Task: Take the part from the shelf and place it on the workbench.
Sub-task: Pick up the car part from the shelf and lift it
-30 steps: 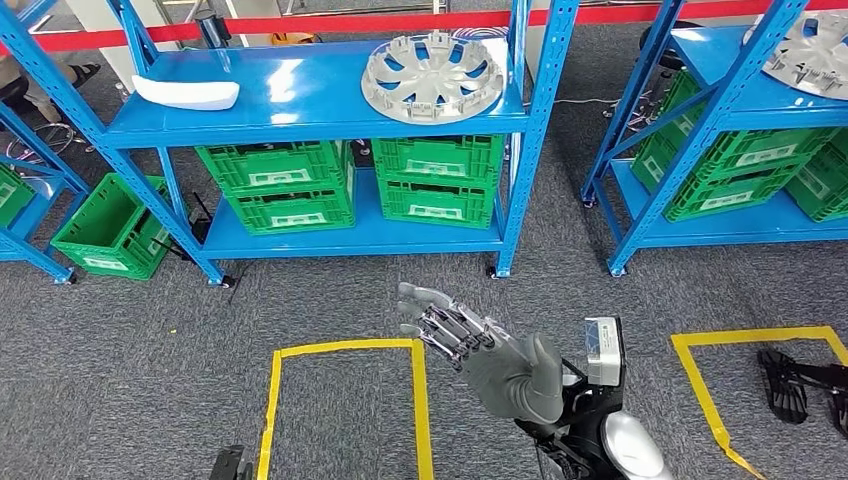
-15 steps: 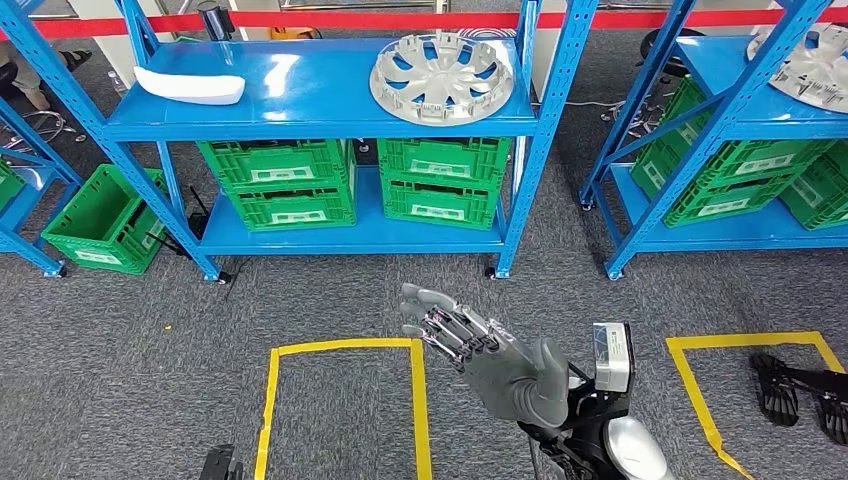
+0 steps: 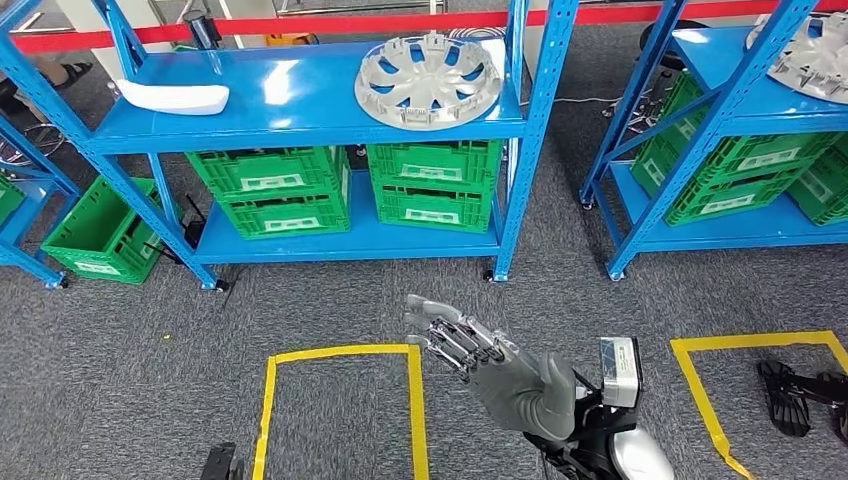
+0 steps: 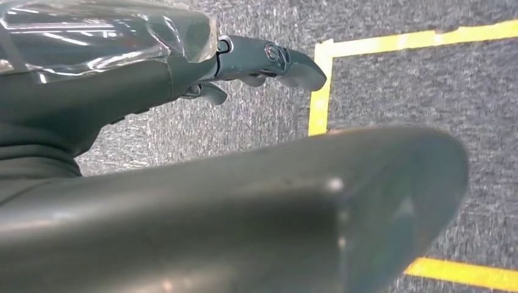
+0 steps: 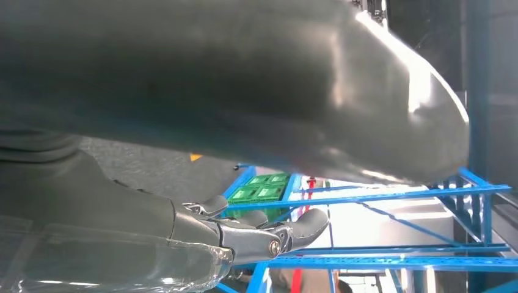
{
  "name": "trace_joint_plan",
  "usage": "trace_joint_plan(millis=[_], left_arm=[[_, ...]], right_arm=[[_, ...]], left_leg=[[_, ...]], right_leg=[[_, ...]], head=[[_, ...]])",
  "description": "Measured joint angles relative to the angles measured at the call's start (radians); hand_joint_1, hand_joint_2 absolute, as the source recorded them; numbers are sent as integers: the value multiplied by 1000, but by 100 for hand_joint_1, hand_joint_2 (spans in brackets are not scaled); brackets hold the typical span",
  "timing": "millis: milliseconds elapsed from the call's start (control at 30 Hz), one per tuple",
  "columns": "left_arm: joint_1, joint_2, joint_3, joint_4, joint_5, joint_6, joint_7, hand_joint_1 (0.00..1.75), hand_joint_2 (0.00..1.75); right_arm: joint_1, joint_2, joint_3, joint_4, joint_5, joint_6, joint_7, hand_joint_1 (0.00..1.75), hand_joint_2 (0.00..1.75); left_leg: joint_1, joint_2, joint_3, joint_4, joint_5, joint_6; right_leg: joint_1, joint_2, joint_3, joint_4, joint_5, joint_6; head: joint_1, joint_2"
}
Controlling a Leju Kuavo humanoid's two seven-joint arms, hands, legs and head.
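Observation:
A silver wheel cover (image 3: 430,80) lies flat on the top board of the blue shelf (image 3: 300,120), towards its right post. A white curved part (image 3: 172,97) lies on the same board at the left. My right hand (image 3: 490,370) is raised over the grey carpet in front of the shelf, well short of it, fingers stretched forward and apart, holding nothing. In the right wrist view the right hand's fingers (image 5: 262,235) point towards the shelf. My left hand (image 4: 244,61) hangs low over the floor with its fingers out and nothing in them; its tip (image 3: 218,463) shows at the bottom edge.
Green crates (image 3: 430,185) fill the shelf's lower board, and one green crate (image 3: 95,225) stands on the floor at the left. A second blue shelf (image 3: 720,130) at the right carries another wheel cover (image 3: 810,55). Yellow tape squares (image 3: 340,352) mark the carpet.
The camera has moved a little, so the shelf sits slightly further left in the picture. My right hand stays raised and open, a touch lower in the view.

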Motion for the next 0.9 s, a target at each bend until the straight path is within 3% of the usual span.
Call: trace_joint_plan(millis=[67,100,133,200,233,300,400,467,533,600,633,700,733,800,900], left_arm=[[7,2,0,-2,0,1,0,0,0],[11,2,0,-3,1,1,0,0,0],[14,2,0,-4,1,1,0,0,0],[17,3,0,-6,2,0,0,0,0],[17,4,0,-7,2,0,0,0,0],[16,8,0,-9,2,1,0,0,0],[18,11,0,-13,2,0,0,0,0],[19,10,0,-17,0,1,0,0,0],[18,7,0,-22,-4,1,0,0,0],[17,4,0,-27,-6,1,3,0,0],[17,2,-1,-29,-7,1,4,0,0],[17,-1,-1,-32,-8,1,6,0,0],[16,-2,-1,-33,-8,1,7,0,0],[15,-3,-1,-34,-7,0,10,0,0],[14,-5,-1,-34,-5,-1,11,0,0]], right_arm=[[6,1,-2,-1,0,2,5,0,0],[9,1,-3,-1,0,4,6,0,0],[11,1,-4,-1,0,6,7,0,0],[13,1,-5,-4,0,9,8,0,0],[13,1,-6,-5,-1,11,8,0,0],[15,1,-9,-8,-1,12,8,0,0],[18,0,-12,-14,-1,12,9,0,0],[19,-1,-14,-18,-1,11,9,0,0],[24,-3,-18,-19,0,8,11,0,0],[34,-6,-20,-20,1,5,14,0,0],[37,-8,-20,-20,2,5,15,0,0],[39,-11,-21,-20,3,4,16,0,0],[39,-12,-21,-20,3,5,16,0,0],[39,-11,-20,-21,4,7,20,0,0],[38,-11,-19,-22,5,10,26,0,0]], left_leg=[[0,0,-79,131,-38,-4],[0,0,-102,155,-30,-3],[0,0,-106,140,-2,0],[-4,0,-64,16,87,18],[-8,0,-38,-48,118,30],[-16,2,-9,-118,134,49],[-18,1,10,-146,130,57],[-12,2,33,-169,137,60],[-10,2,42,-176,135,63],[-10,-1,50,-176,126,62],[-10,-2,57,-175,119,60],[-8,-5,74,-169,102,51],[-10,-6,79,-163,90,44],[-13,-5,83,-152,71,32],[-8,-4,87,-146,55,20]], right_leg=[[2,1,7,0,-7,-7],[4,2,12,0,-11,-9],[5,4,18,0,-15,-9],[8,7,32,-1,-24,-7],[12,8,38,-1,-29,-4],[15,9,40,-3,-36,3],[17,7,41,-5,-41,17],[19,4,13,52,-65,17],[16,3,-63,185,-109,14],[11,3,-131,280,-122,23],[8,2,-138,273,-105,33],[0,-1,-95,151,-34,58],[-1,-3,-66,84,-3,63],[0,-5,-33,15,21,51],[1,-1,-26,13,13,22]], head=[[0,0],[0,0],[0,0],[0,0],[1,0],[1,0],[1,0],[3,0],[4,0],[4,0],[4,0],[4,0],[5,0],[4,0],[3,0]])
